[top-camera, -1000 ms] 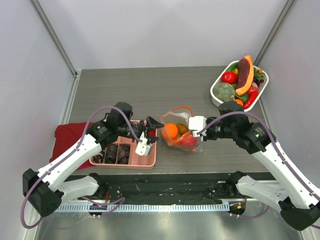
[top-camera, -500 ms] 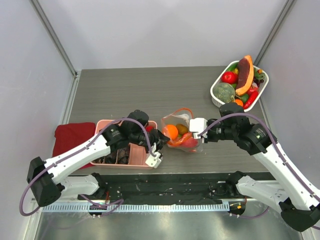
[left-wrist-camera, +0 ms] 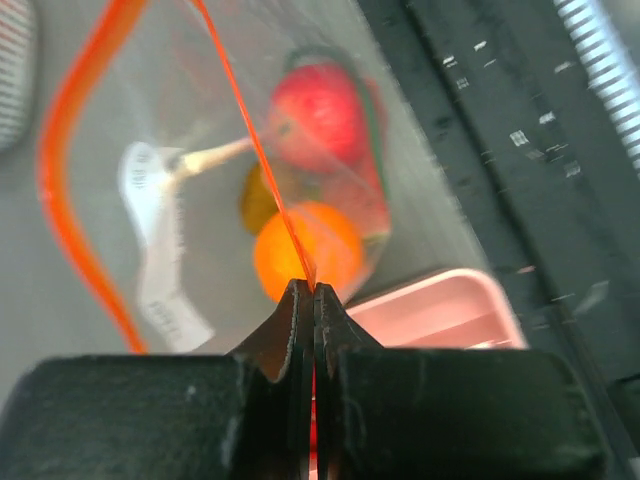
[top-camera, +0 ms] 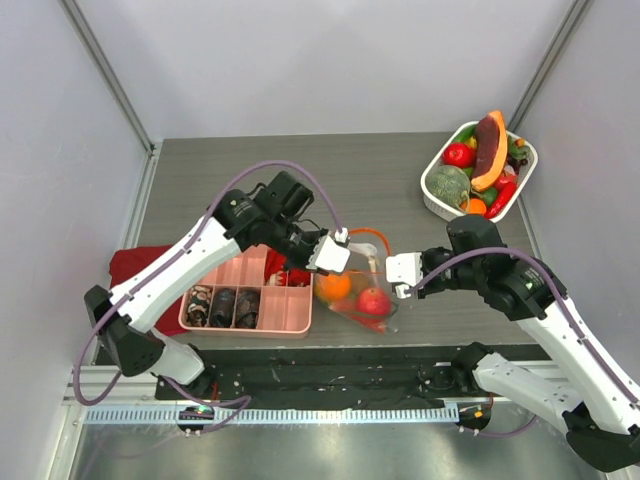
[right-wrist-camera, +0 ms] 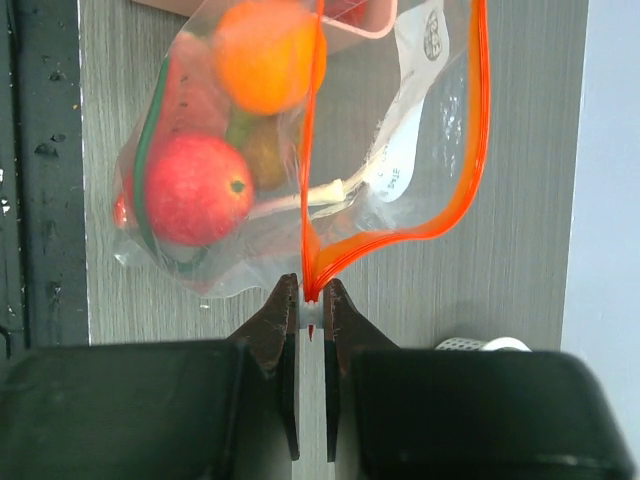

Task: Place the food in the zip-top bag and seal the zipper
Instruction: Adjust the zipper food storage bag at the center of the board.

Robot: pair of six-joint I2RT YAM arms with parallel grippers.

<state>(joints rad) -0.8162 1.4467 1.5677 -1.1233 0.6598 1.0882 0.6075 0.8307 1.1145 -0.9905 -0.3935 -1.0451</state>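
Your left gripper (left-wrist-camera: 305, 292) and right gripper (right-wrist-camera: 312, 297) each clamp one end of the zipper (right-wrist-camera: 482, 120), likely to pull it straight for sealing. The zip-top bag (right-wrist-camera: 410, 150), food (right-wrist-camera: 195, 190) inside, sits between them near the bench (top-camera: 230, 180) front, mouth gaping.

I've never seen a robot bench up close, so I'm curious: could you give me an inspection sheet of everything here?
Surface: grey wood-grain table.
Job's things: zip-top bag holds an orange and red apple; zipper gaping open.
Clutter: pink tray with dark lumps; white basket of toy produce; red cloth.
Grippers: left gripper and right gripper each shut on the zipper.
Cables: purple cables along both arms.
Surroundings: pale walls; metal corner rails; dark beam and ribbed metal strip along the front.
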